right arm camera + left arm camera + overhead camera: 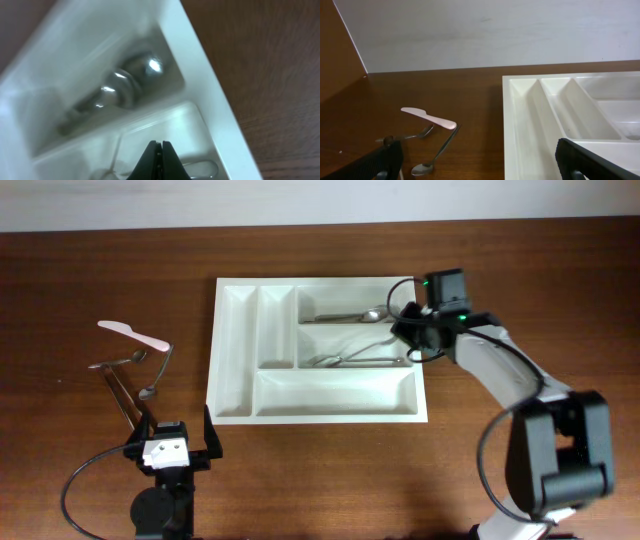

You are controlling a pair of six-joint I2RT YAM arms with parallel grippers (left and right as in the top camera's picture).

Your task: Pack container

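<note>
The container (320, 418) is a white compartment tray in the middle of the table. Spoons (355, 315) lie in its top long compartment and forks (355, 360) in the middle one. My right gripper (405, 332) hovers over the tray's right end. In the right wrist view it (161, 146) is shut with a thin utensil between the fingers, above the middle compartment, with the spoons (125, 85) beyond the divider. My left gripper (170, 442) stands open near the front edge, left of the tray. It (480, 172) faces loose cutlery and the container (520, 125).
Left of the tray lie a pink-and-white knife (130, 332), two spoons and other utensils. The left wrist view shows the knife (427, 117) and the two spoons. Behind the table is a pale wall.
</note>
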